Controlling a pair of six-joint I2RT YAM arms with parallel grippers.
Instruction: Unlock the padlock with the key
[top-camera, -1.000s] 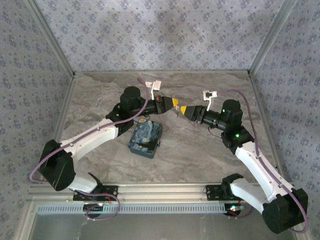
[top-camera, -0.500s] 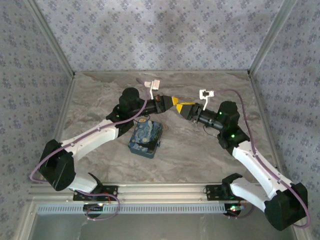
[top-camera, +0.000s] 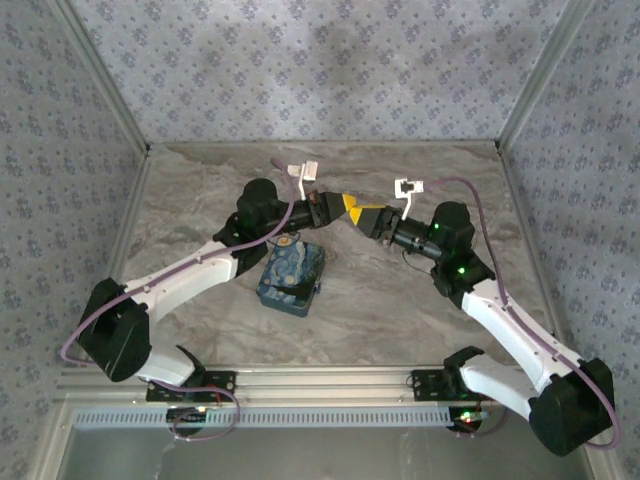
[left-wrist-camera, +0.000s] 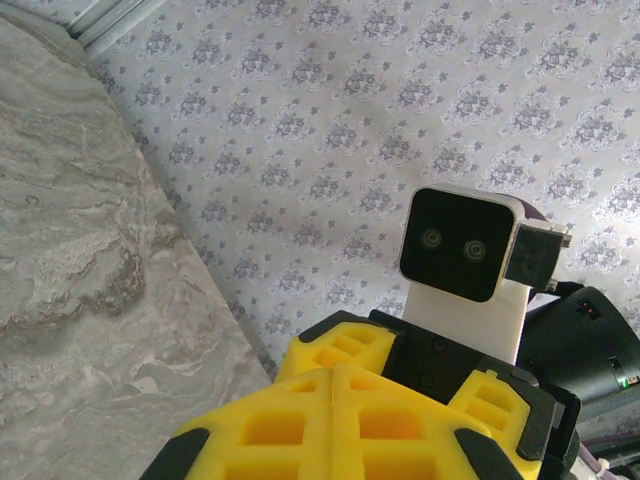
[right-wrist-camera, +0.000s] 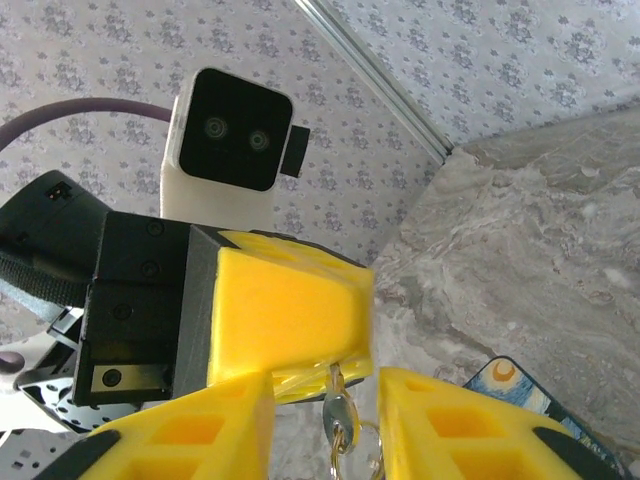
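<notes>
While my left claw (right-wrist-camera: 345, 345) pinches the light, probably slippery key (right-wrist-camera: 340, 415), I'd grab its flat head with my half-open right claw (top-camera: 369, 216).

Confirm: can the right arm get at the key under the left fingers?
Likely yes: the key hangs from the shut left fingers, in the gap between the open right fingers; nothing blocks it.

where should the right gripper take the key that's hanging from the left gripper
Take the key on the metal hanging just below the left gripper's shut yellow tips, above its ring. It dangles roughly upright and thin, so come in level from the right with one finger on each side. The right gripper looks lined up that way, jaws open around it.
</notes>
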